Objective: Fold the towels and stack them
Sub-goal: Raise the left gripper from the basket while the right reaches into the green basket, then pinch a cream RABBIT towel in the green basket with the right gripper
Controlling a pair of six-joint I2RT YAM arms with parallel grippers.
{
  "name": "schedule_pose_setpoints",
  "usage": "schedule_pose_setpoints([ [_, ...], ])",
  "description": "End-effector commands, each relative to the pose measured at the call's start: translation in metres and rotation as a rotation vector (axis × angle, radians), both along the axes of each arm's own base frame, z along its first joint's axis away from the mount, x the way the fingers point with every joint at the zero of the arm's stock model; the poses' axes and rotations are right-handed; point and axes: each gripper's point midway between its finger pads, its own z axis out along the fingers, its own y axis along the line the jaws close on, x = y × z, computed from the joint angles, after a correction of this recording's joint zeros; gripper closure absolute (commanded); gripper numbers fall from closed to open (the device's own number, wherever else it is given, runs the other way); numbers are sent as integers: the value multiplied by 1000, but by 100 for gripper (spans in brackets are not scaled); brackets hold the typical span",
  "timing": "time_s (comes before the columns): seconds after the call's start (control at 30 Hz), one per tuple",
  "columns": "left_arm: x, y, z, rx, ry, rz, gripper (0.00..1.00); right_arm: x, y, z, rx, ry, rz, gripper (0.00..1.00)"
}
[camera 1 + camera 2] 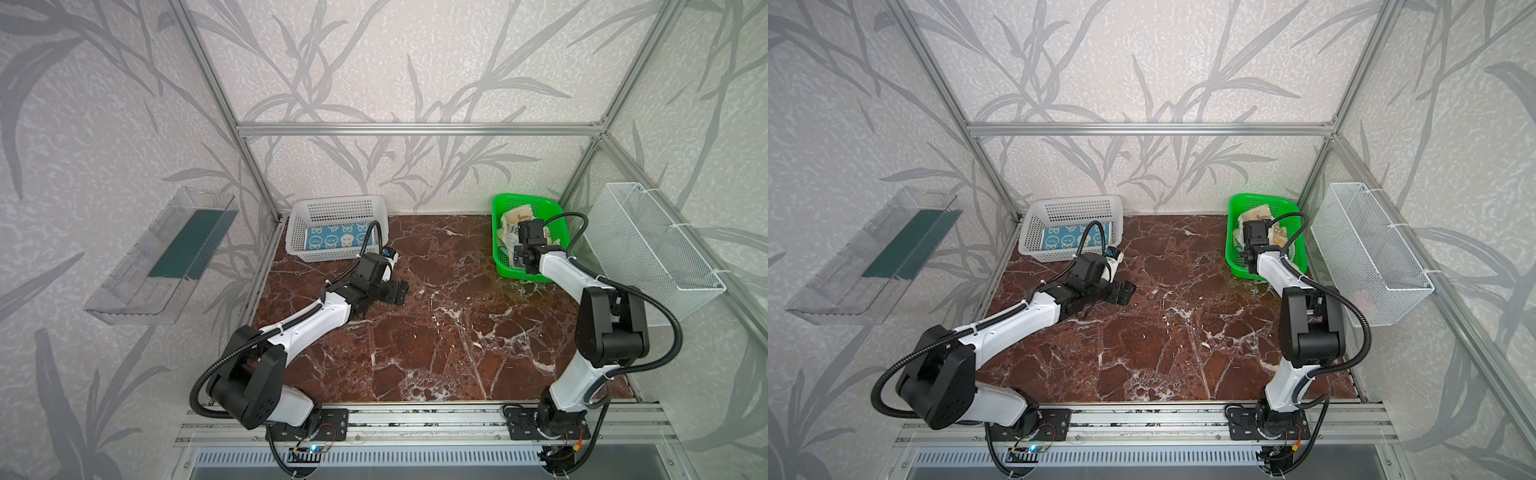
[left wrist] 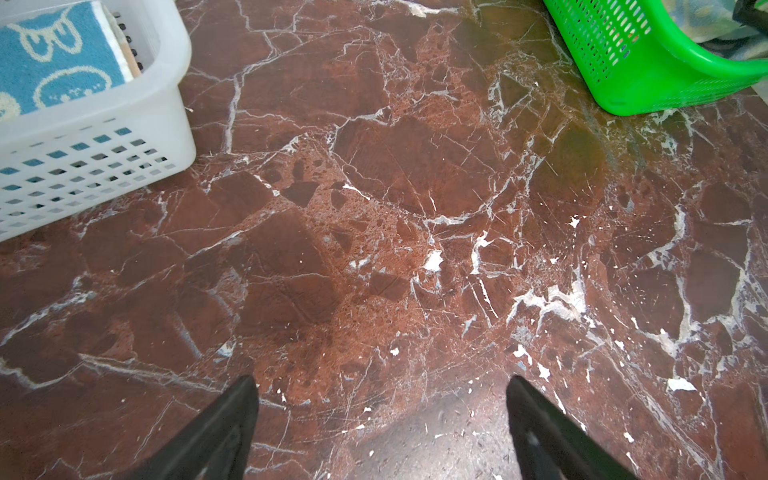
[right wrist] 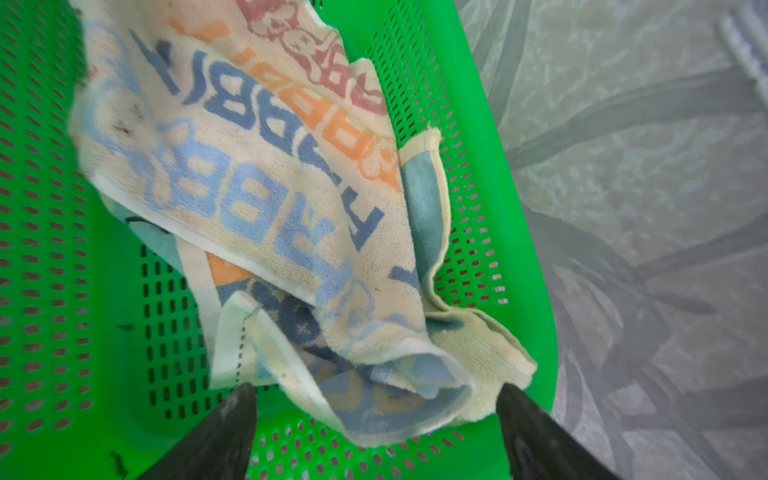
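With the blue rabbit-face towel [image 1: 332, 240] flat in the white basket [image 1: 337, 212], the right gripper [image 3: 374, 388], wide and empty above the crumpled RABBIT towel [image 3: 257, 174] in the green basket [image 3: 478, 104], should pinch one loose corner clear of the teal towel [image 3: 419, 208] beneath, while the left gripper [image 2: 380, 380] hovers wide over bare worktop [image 2: 415, 187].

The RABBIT towel [image 3: 266, 174] is covering most of the teal and yellow towel [image 3: 422, 216]; the left wrist view's edge is cutting off the rabbit-face towel [image 2: 54, 58].
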Motion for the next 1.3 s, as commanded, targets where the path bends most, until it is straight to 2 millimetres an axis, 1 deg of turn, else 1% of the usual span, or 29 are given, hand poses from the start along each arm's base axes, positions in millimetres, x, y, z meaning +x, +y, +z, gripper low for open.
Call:
schedule_pose_setpoints([
  [0.0, 0, -3, -3, 7, 1, -12, 7, 8, -12, 10, -41, -22, -13, 10],
  [0.17, 1, -3, -3, 15, 2, -16, 8, 10, -22, 8, -23, -27, -13, 11],
  [0.27, 2, -4, -3, 18, 3, -16, 8, 12, -27, 3, 5, -23, -11, 14],
  [0.3, 2, -4, -3, 18, 1, -17, 8, 13, -27, 1, 17, -23, -7, 16],
  [0.33, 2, -4, -3, 18, 2, -16, 8, 14, -27, -4, 34, -20, 5, 21],
  [0.43, 3, -4, -2, 18, 0, -15, 8, 15, -29, -13, 56, -15, 9, 27],
  [0.47, 2, -4, -3, 18, 3, -15, 8, 15, -30, -16, 59, -13, 11, 31],
  [0.5, 2, -4, -3, 17, 3, -16, 8, 16, -30, -17, 62, -11, 15, 37],
  [0.6, 3, -5, -3, 17, 6, -19, 8, 20, -24, -21, 91, -21, 46, 60],
  [0.7, 2, -5, -3, 26, 10, -22, 8, 23, -19, -20, 110, -37, 64, 81],
  [0.73, 2, -4, -3, 32, 13, -21, 9, 24, -18, -17, 115, -48, 71, 88],
  [0.8, 2, -3, -3, 38, 10, -21, 9, 26, -15, -8, 119, -72, 92, 99],
  [0.83, 2, -3, -2, 41, 8, -22, 9, 26, -15, -4, 118, -84, 96, 100],
  [0.97, 2, -2, -1, 45, 1, -21, 9, 30, -12, 24, 103, -144, 139, 100],
  [1.07, 2, -3, 0, 41, -1, -22, 9, 32, -8, 51, 104, -195, 171, 100],
  [1.17, 3, -3, 0, 43, -3, -24, 9, 32, -1, 90, 108, -264, 212, 100],
  [1.27, 4, -2, -1, 48, -7, -23, 9, 32, 13, 122, 128, -325, 288, 100],
])
